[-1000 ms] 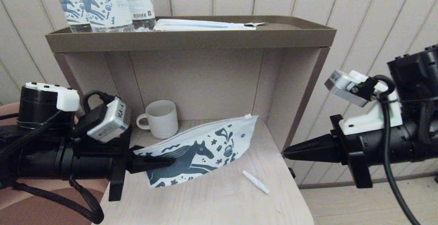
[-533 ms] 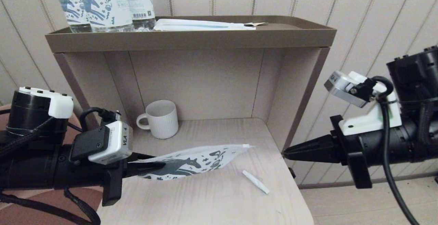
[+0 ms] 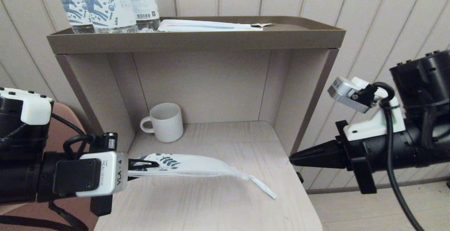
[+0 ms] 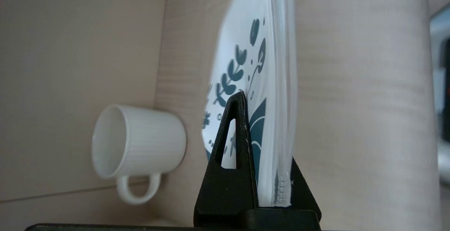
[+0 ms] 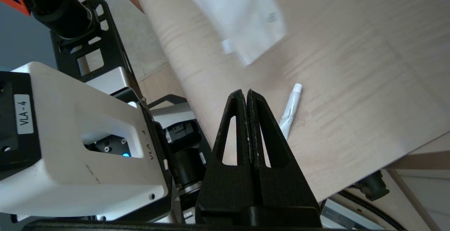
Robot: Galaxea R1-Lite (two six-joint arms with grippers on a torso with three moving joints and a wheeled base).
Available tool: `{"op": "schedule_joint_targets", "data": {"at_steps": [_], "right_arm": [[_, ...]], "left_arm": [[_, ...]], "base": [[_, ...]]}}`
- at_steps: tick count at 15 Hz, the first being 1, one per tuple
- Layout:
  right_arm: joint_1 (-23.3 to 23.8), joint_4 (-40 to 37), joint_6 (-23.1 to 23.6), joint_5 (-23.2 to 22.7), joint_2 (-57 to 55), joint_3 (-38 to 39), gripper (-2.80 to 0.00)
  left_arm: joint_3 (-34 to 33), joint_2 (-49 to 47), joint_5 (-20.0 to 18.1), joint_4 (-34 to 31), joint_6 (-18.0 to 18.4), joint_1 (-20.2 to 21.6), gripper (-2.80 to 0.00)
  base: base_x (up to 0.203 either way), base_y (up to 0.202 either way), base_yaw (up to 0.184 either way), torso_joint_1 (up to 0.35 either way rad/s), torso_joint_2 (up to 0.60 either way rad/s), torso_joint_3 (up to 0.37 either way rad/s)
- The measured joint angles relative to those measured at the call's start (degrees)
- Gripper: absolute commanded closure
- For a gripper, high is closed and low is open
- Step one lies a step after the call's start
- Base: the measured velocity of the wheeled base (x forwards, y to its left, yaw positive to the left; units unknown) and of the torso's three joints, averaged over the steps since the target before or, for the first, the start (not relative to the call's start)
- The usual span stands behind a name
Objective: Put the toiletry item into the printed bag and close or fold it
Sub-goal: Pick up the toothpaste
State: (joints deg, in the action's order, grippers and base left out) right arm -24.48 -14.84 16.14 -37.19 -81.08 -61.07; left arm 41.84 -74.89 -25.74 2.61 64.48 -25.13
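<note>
The printed bag (image 3: 190,166) hangs almost flat and edge-on over the lower shelf, its free end drooping to the right. My left gripper (image 3: 142,164) is shut on the bag's left end; in the left wrist view the bag (image 4: 270,83) is pinched between the jaws of the left gripper (image 4: 269,143). The toiletry item (image 3: 267,190), a thin white stick, lies on the shelf just past the bag's drooping tip. My right gripper (image 3: 292,159) is shut and holds nothing, beside the shelf's right edge. From the right wrist, the right gripper (image 5: 247,93) points near the stick (image 5: 291,109), with the bag (image 5: 242,16) beyond.
A white ribbed mug (image 3: 165,122) stands at the back left of the lower shelf (image 3: 218,210). On the brown top tray (image 3: 197,40) stand clear bottles with horse labels (image 3: 105,4) and a long flat white packet (image 3: 207,25). The shelf's side wall (image 3: 309,101) is close to my right gripper.
My left arm has dropped and rolled, turning the bag from face-up to flat and edge-on; its free end now droops towards the stick. The right arm has sunk slightly.
</note>
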Motion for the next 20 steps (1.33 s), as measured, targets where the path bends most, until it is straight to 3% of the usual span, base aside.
{"op": "schedule_joint_targets", "data": {"at_steps": [5,6,16,20], "right_arm": [[-0.49,-0.26,0.01,3.49,-2.19,-0.02,0.0],[-0.54,-0.09,0.07,3.96,-2.4,0.26,-2.8],[-0.96,0.43,1.49,8.28,-9.59,1.27,-2.8],[-1.33,4.88,1.58,8.44,-13.66,3.79,-2.8]], "left_arm": [[0.77,0.91,0.24,-0.08,0.17,0.02,0.0],[0.9,0.92,0.22,-0.09,0.17,0.0,0.0],[1.66,0.95,0.22,-0.16,0.0,0.02,0.0],[1.49,1.66,0.22,0.06,-0.04,1.15,0.0]], "base": [[0.0,0.0,0.0,0.0,0.0,0.0],[0.0,0.0,0.0,0.0,0.0,0.0],[0.0,0.0,0.0,0.0,0.0,0.0],[0.0,0.0,0.0,0.0,0.0,0.0]]}}
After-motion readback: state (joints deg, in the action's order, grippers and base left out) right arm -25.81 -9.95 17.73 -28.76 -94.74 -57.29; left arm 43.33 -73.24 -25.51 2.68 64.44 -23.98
